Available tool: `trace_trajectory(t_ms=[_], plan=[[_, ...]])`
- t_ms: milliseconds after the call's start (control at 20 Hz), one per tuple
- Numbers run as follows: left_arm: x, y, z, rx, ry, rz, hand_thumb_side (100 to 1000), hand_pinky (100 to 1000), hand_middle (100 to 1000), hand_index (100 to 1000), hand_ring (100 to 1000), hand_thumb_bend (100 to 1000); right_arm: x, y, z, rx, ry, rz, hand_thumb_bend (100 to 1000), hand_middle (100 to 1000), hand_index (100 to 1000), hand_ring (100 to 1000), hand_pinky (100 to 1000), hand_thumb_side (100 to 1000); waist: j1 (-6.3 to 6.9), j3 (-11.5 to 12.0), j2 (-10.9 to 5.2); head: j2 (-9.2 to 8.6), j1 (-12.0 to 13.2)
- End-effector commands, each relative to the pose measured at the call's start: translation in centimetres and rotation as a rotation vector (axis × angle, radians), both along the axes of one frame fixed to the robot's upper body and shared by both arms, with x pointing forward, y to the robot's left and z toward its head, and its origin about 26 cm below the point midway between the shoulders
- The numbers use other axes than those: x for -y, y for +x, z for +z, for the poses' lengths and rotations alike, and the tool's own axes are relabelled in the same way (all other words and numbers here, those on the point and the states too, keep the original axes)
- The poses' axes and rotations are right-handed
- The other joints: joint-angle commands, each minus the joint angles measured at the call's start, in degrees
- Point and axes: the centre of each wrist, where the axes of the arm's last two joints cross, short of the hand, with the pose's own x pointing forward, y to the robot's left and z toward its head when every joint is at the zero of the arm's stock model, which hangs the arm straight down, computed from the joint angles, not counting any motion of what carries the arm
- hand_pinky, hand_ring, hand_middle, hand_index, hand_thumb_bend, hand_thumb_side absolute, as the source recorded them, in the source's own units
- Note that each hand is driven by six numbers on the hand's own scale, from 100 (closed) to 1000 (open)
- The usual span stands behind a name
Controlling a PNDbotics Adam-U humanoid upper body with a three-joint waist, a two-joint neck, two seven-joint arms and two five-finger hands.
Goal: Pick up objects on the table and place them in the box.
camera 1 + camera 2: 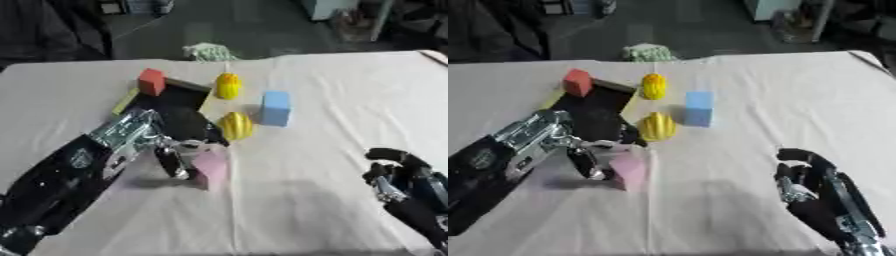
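The left hand curls its fingers around a pale pink block, matte and square-edged, near the middle of the table. The right hand rests by the near right corner, fingers loosely curled, empty.

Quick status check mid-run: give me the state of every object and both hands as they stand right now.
left hand: fingers curled round the pink block, at table level
pink block: in the left hand, on the cloth
box: open, dark inside, nothing seen in it
red block: at the box's far corner
far yellow object: on the table, untouched
near yellow object: on the table beside the box
blue block: upright, untouched
right hand: idle, fingers curled, holding nothing
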Motion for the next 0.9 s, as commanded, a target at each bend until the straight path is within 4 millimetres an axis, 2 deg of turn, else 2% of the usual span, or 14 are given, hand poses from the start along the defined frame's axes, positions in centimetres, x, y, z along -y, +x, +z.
trace_trajectory(t_ms=[50,250,300,400,500,700,900], plan=[[0.0,0.6,0.7,-0.001,0.012,-0.003,273,844,800,939,811,308,-0.1,0.1,0.6,0.021,0.001,0.012,100,716,769,595,606,292,-0.08,-0.2,-0.44,0.27,0.2],[0.1,0.8,0.7,-0.042,0.025,-0.007,229,829,749,883,789,260,-0.1,0.1,0.6,0.022,0.002,0.012,100,716,769,595,606,293,0.02,-0.4,-0.47,0.27,0.3],[0.0,0.8,0.8,-0.044,0.016,-0.007,204,815,704,849,769,242,-0.1,0.1,0.6,0.022,0.002,0.012,100,716,769,595,606,294,0.05,-0.5,-0.48,0.27,0.2],[-0.2,0.7,1.3,-0.035,-0.024,-0.004,163,800,638,794,742,196,-0.1,0.1,0.6,0.021,0.002,0.011,100,717,769,595,606,293,0.1,-0.5,-0.51,0.27,0.2],[-0.6,0.6,2.2,-0.013,-0.063,-0.003,164,798,630,787,740,186,0.0,0.1,0.6,0.021,0.001,0.01,100,717,769,595,606,293,0.16,-0.5,-0.55,0.27,0.1],[-1.7,-0.3,5.8,0.058,-0.114,-0.005,164,799,625,784,743,195,0.0,0.1,0.5,0.02,-0.003,0.006,100,717,769,595,607,293,0.3,-0.2,-0.65,0.27,-0.2],[-4.3,-0.8,9.0,0.117,-0.145,0.101,164,798,633,789,747,219,0.1,0.0,0.5,0.018,-0.007,0.004,100,717,769,595,607,293,0.42,0.3,-0.73,0.27,-0.5]])
